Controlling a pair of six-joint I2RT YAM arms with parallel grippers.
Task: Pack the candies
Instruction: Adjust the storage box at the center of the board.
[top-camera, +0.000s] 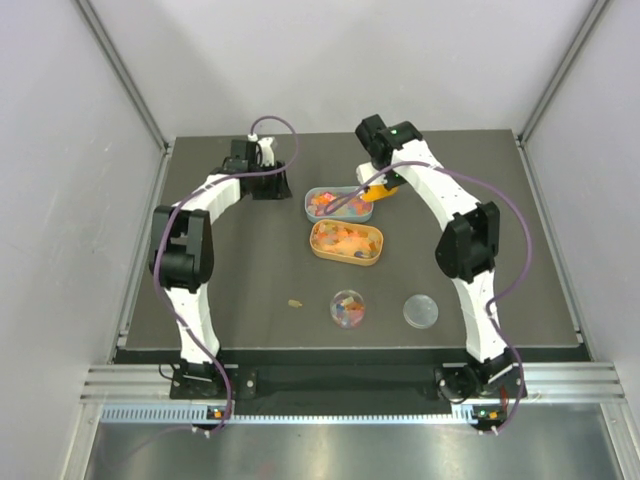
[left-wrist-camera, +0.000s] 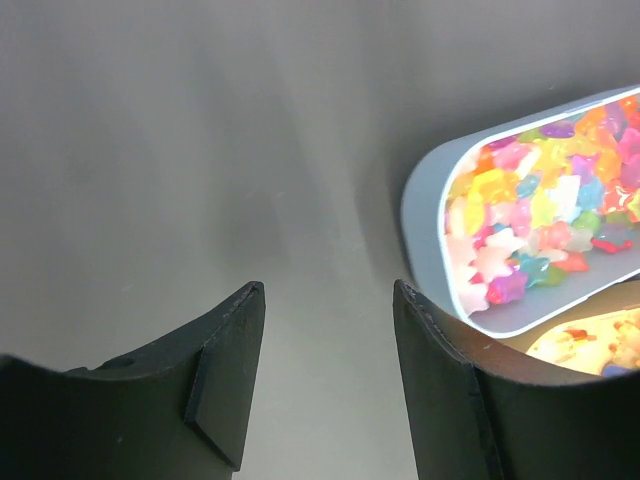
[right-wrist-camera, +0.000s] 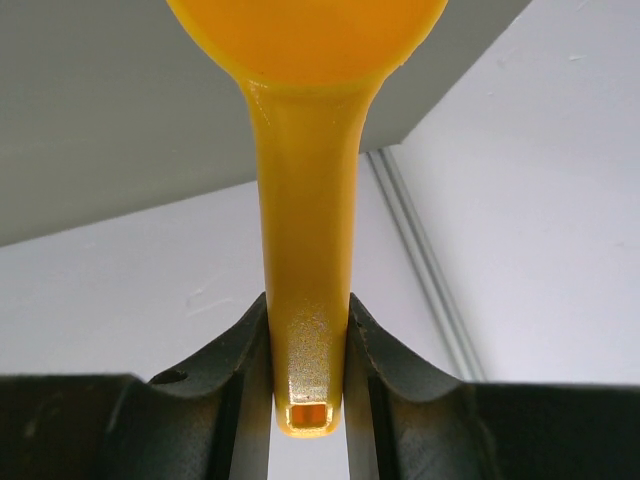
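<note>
- The right tool (right-wrist-camera: 305, 320) clamped the orange scoop (right-wrist-camera: 300, 200) by its handle; the left tool (left-wrist-camera: 328, 300) stood open, empty.
- The candies (left-wrist-camera: 545, 215), in a tray (left-wrist-camera: 425, 200) just right of the left tool, seemed tiny, light and slippery: better scooped than pinched.

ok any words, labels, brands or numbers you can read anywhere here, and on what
None can be read in any view.
No print shows on the grey tray, the orange tray, the orange scoop, the round tub or the clear disc.
</note>
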